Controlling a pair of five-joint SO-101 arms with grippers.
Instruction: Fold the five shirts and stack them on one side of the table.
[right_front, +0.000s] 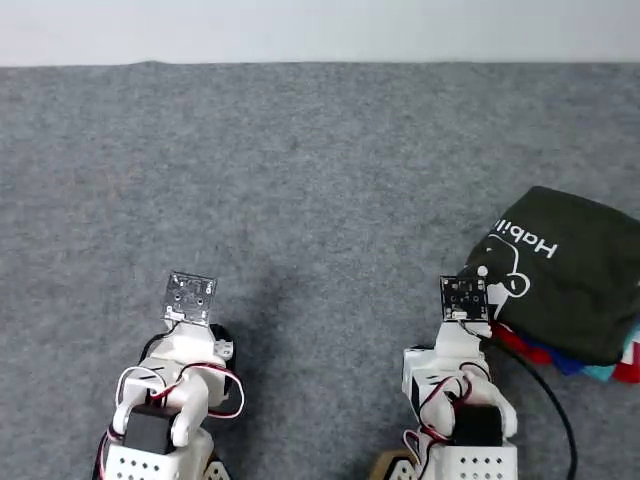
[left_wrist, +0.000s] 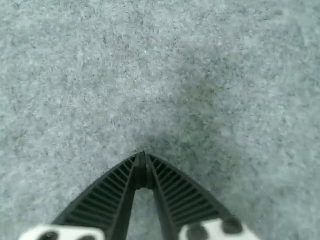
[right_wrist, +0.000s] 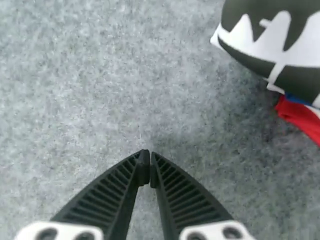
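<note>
The shirt pile (right_front: 575, 285) sits at the right of the tabletop (right_front: 320, 160). The left gripper (left_wrist: 144, 159) and right gripper (right_wrist: 147, 155) have fingers together, empty. It looks best to keep them off the pile.

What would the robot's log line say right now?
left hand: shut, over table | right hand: shut, beside stack | stack: dark shirt on top, at table's right edge

Ahead of the left hand (left_wrist: 145, 159) and off to both its sides, only grey table (right_front: 320, 170) to pass over. Same straight ahead of the right hand (right_wrist: 149, 156). Just beside it, ahead and to the right, blocked by the stack of folded shirts (right_front: 575, 270).
</note>
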